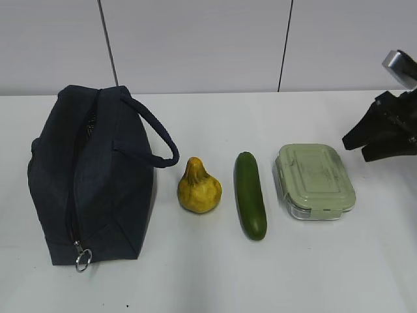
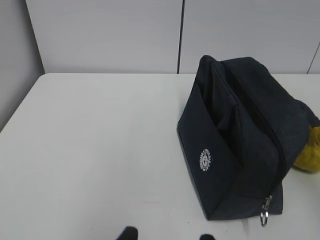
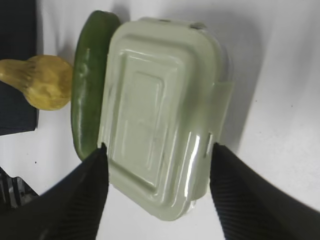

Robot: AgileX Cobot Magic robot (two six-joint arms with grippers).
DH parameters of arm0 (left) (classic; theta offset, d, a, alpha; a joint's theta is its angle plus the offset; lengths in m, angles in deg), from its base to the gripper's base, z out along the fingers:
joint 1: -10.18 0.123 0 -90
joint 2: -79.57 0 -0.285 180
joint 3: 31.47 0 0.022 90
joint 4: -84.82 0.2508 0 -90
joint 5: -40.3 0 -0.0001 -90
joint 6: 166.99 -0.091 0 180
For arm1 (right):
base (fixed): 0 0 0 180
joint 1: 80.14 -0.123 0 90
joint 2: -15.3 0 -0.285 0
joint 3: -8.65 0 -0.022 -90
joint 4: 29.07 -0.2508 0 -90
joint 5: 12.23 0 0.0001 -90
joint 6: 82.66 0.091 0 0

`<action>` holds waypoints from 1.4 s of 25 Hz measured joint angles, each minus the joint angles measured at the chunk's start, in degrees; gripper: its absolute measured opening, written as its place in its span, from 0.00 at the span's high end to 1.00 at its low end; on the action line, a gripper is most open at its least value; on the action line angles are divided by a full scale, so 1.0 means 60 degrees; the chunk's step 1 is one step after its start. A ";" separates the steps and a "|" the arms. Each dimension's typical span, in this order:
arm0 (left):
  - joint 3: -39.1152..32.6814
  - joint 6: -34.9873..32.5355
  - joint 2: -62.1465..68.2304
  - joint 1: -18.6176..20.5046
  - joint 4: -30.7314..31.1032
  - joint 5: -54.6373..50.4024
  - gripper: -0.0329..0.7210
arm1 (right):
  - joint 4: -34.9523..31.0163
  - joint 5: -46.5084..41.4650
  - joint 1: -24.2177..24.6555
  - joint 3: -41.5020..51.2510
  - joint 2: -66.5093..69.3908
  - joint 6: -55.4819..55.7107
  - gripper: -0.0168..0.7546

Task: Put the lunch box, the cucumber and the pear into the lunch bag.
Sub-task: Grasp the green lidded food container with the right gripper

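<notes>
Your right gripper (image 3: 157, 150) is raised just to the right of the lunch box (image 1: 315, 180) with its jaws spread wide, and in the wrist view the tips only frame the box rather than press on it, so nothing is held. The box sits at the right end of a row on the table (image 1: 215, 274), with the cucumber (image 1: 250, 194) just beside it on its left, the pear (image 1: 199, 188) near that, and the lunch bag (image 1: 91, 176) at the far left. Watch the finger on the cucumber side: in the wrist view the cucumber lies just beside that edge of the box, and if you come down a little off centre the finger can land on it, roll it away or wedge it against the box. The lid is smooth and rounded at the corners, so I judge a grip taken too near a corner could let the box twist or slip as you lift. The bigger trouble is the bag: its zip looks open, with the ring pull (image 1: 83, 261) at the near end, so I see an opening for the box, but carrying it over may end with it resting on top or sliding off. Your left gripper (image 2: 165, 236) shows only 2 dark fingertips at the bottom of its own view, apart with nothing between them, well clear of the bag. The bag is soft and may slide if only 1 arm tugs it.
</notes>
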 joint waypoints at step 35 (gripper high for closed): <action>0.0000 -0.0017 0.0000 0.0000 0.0000 0.0000 0.64 | -0.2088 -0.0231 0.0020 0.0018 0.2305 -0.1847 0.48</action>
